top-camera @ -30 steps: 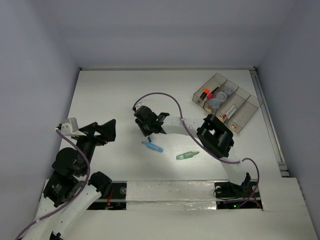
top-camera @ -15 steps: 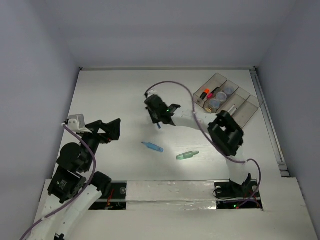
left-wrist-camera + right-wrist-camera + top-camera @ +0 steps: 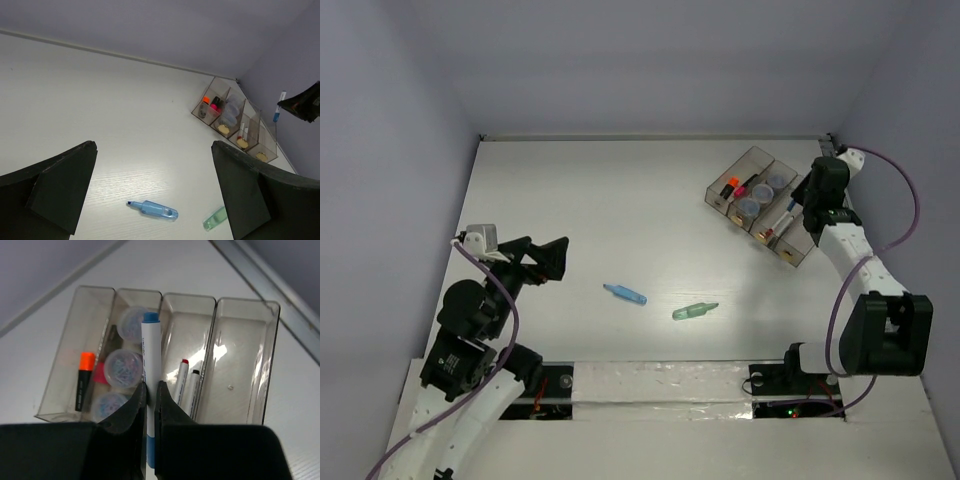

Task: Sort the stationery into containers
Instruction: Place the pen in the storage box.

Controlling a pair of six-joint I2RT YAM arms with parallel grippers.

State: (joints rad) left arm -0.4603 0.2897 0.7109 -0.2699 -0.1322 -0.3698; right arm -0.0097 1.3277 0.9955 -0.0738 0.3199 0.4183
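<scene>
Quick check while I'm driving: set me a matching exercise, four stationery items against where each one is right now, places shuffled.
Items
1. orange highlighter
2. round pots
3. blue-capped pen
4. light-blue marker

Places
A. loose on the table
B. clamped in the right hand
C. end bin of the tray, with the pink highlighter
D. second bin, next to that one

Pairs: 1-C, 2-D, 3-B, 4-A
</scene>
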